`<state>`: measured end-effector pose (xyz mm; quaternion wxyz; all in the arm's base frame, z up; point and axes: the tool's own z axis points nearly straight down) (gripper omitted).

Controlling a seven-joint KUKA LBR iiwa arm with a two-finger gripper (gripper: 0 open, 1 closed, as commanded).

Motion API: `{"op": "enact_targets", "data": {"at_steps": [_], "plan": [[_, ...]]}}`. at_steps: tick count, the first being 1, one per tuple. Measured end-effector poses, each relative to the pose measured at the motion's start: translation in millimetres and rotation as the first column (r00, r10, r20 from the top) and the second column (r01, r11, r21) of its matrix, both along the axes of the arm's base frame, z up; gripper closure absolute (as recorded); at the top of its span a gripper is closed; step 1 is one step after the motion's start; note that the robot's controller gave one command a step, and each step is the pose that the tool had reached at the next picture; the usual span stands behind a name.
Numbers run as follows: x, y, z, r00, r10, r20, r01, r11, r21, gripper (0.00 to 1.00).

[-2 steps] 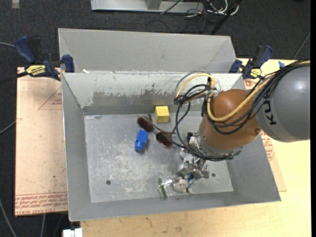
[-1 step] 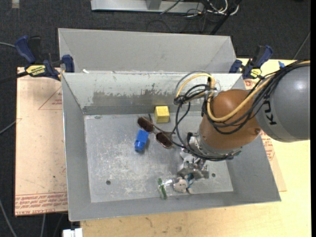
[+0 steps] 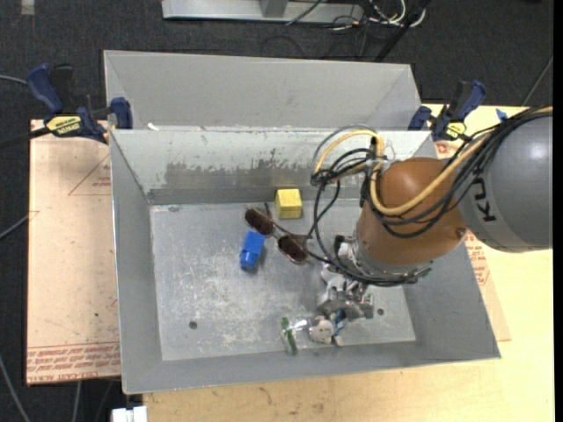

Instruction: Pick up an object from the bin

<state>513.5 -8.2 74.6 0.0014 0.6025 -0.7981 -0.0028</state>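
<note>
Gripper (image 3: 341,308) is low at 5 o'clock in the bin (image 3: 132,236), beside a small green-white item (image 3: 297,331); grip state: can't tell. Risks, imo: item is near the front wall, so it may skid or wedge. Shades (image 3: 280,236) at gripper's 10 o'clock could get bumped.

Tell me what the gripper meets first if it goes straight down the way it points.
Most likely the small green and pale thing at the front of the bin, just below the gripper. Depth is unclear from this view, so it might slip beside it and meet the bin's floor instead.
</note>
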Motion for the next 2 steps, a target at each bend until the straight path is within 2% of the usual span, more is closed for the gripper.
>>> {"op": "enact_targets", "data": {"at_steps": [1, 2], "plan": [[-1.2, 0, 21, 1.000, -0.001, -0.002, 0.001, 1.000, 0.000, 1.00], [1.9, 0, 35, 1.000, -0.002, 0.008, 0.002, 1.000, -0.001, 1.00]]}}
